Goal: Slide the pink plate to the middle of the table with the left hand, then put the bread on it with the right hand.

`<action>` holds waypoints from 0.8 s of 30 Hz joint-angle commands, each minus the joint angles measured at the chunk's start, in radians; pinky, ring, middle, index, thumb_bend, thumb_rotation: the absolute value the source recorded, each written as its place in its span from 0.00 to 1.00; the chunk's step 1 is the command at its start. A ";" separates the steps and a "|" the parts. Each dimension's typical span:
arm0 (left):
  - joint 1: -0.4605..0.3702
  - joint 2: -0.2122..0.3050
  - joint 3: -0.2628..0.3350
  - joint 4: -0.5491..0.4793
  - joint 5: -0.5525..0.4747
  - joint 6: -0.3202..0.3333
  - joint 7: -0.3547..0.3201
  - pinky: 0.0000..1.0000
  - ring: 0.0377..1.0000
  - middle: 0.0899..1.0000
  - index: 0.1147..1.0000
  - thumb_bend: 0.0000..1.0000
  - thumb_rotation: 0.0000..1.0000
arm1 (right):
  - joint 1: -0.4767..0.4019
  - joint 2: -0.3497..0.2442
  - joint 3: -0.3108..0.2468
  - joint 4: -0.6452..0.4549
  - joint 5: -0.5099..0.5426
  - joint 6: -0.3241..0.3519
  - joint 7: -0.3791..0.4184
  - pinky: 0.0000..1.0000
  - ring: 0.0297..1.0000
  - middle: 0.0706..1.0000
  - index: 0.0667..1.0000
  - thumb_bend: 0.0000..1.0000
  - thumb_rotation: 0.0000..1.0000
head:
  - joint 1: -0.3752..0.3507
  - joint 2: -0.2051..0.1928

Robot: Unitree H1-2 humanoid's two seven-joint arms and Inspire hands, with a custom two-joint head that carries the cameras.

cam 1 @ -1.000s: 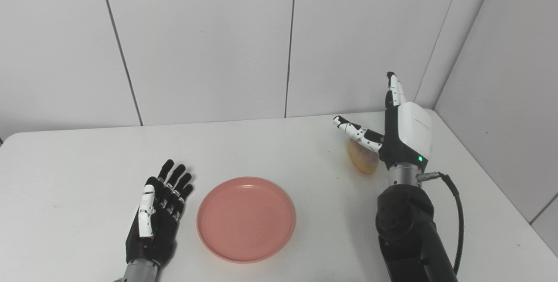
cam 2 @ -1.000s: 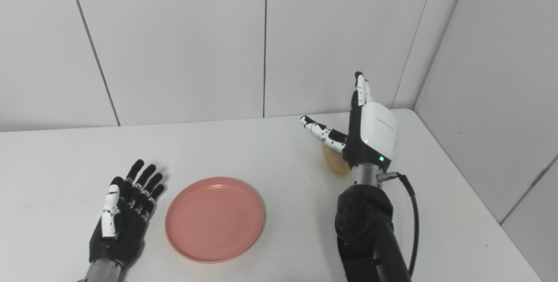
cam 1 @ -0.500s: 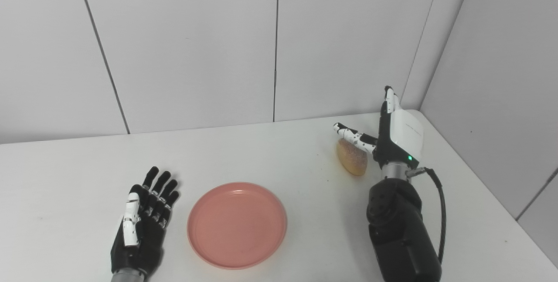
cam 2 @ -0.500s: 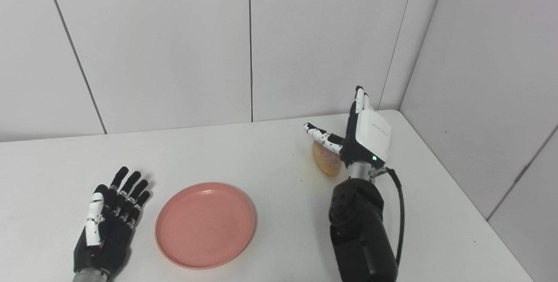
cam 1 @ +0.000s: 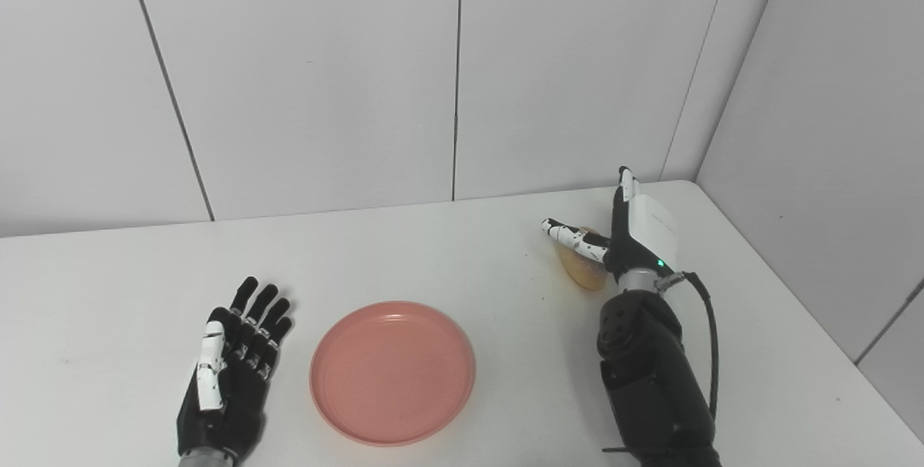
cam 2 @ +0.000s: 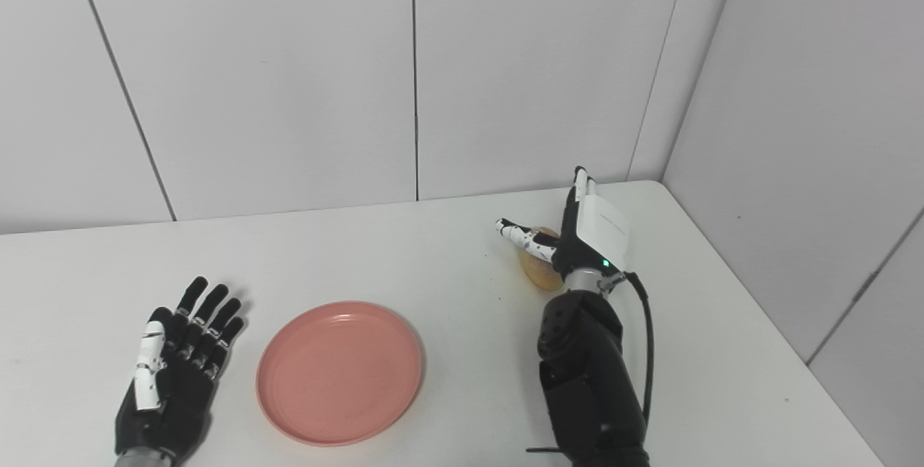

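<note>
The pink plate [cam 1: 393, 371] lies empty on the white table [cam 1: 462, 265], near the front middle. My left hand [cam 1: 231, 362] rests flat and open on the table just left of the plate, not touching it. The bread [cam 1: 582, 267], a golden oval bun, lies at the back right. My right hand [cam 1: 635, 229] is open, set on edge just to the right of the bread, with the thumb [cam 1: 570, 234] stretched out to the left above it. The hand hides part of the bread. It holds nothing.
Grey wall panels stand behind the table and along its right side [cam 1: 808, 128]. The table's right edge [cam 1: 794, 294] runs close to my right arm [cam 1: 650, 373].
The camera turned a little to the right early on. Since then my right hand has come lower and nearer the bread. My left hand has drawn back slightly. Plate and bread have not moved.
</note>
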 commanded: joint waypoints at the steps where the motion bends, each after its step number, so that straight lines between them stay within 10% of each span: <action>1: 0.032 0.003 0.003 0.004 -0.001 0.019 0.005 0.97 0.93 0.93 0.92 0.31 1.00 | -0.046 -0.008 0.012 -0.001 -0.008 -0.004 -0.017 0.83 0.94 0.97 1.00 0.91 0.64 | 0.001 0.001; 24: 0.035 0.004 0.009 -0.022 -0.001 0.039 0.017 0.95 0.91 0.91 0.90 0.32 1.00 | -0.097 -0.009 -0.043 0.157 0.004 -0.004 -0.024 0.88 0.95 0.96 0.98 0.91 0.66 | -0.006 0.026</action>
